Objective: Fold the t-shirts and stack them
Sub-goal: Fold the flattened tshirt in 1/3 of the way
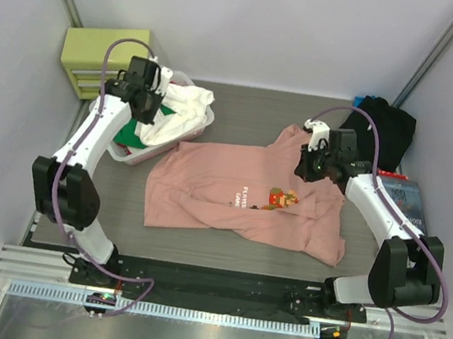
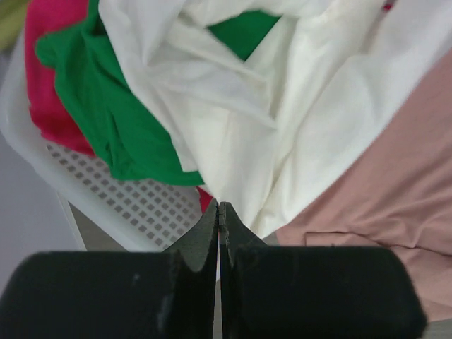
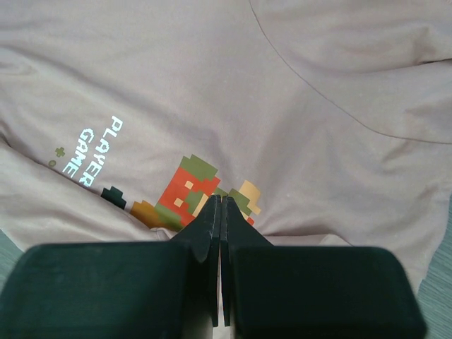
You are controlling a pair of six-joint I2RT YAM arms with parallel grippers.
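Cloth in two places. On the grey desk (image 1: 244,108), spread front-up and mostly flat, the salmon-pink t-shirt (image 1: 248,194): thin soft knit, matte, with shallow wrinkles and an uneven lower edge, a small blocky pixel figure (image 3: 194,191) and the white words PLAYER GAME (image 3: 88,152) on the chest. Probably laid open like this to give straight edges for folding. At the far right back corner, well apart from the print, the black t-shirt (image 1: 379,128), bunched in a dark heap, seemingly waiting for its turn. Above the print, the right claw (image 3: 220,205), fingers pressed together, pinching nothing; perhaps placed there for choosing a grasp point. Over the white plastic basket (image 2: 127,205) with its grid of small square holes, the left claw (image 2: 219,212), likewise pressed together and empty. Inside the basket, heaped loosely, white cloth (image 2: 268,106), green cloth (image 2: 99,106) and crimson cloth (image 2: 49,63), with the white cloth spilling over the rim, just beside the pink shirt. Behind the basket, a yellow-green box with drawers (image 1: 102,57).
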